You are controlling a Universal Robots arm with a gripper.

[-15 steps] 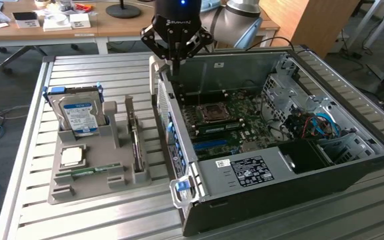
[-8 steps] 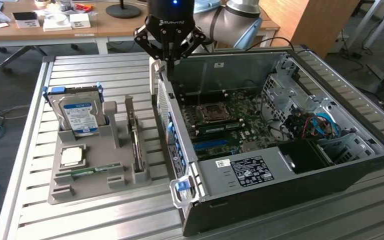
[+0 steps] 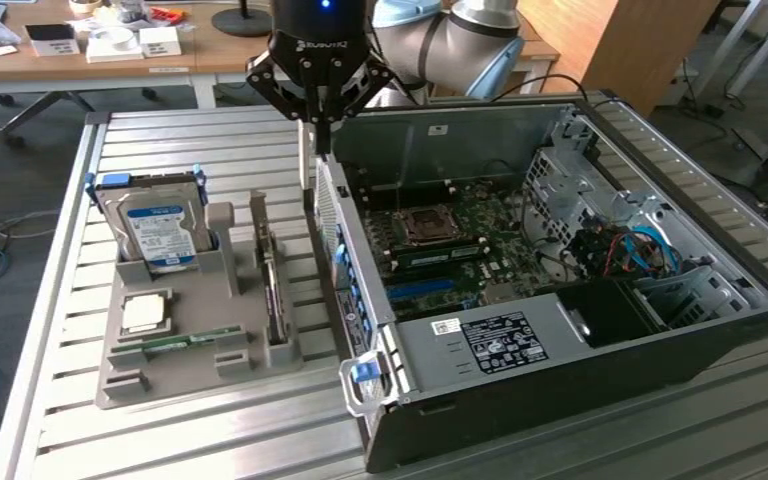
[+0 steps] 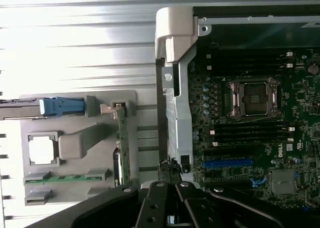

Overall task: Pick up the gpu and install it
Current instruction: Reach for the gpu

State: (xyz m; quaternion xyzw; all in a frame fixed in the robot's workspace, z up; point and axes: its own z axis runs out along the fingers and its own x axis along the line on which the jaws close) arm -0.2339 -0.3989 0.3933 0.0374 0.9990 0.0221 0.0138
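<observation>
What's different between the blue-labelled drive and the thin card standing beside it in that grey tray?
The hard drive is a thick silver block with a blue-white label; the gpu is a thin green-edged board. The hard drive shows the exterior view its broad face; the gpu shows its edge. The gpu stands nearer the computer case than the hard drive. Both stand upright in the grey tray.

exterior view looks obliquely down, wrist view straight down and closer; both share the motherboard (image 3: pixel 454 246).
</observation>
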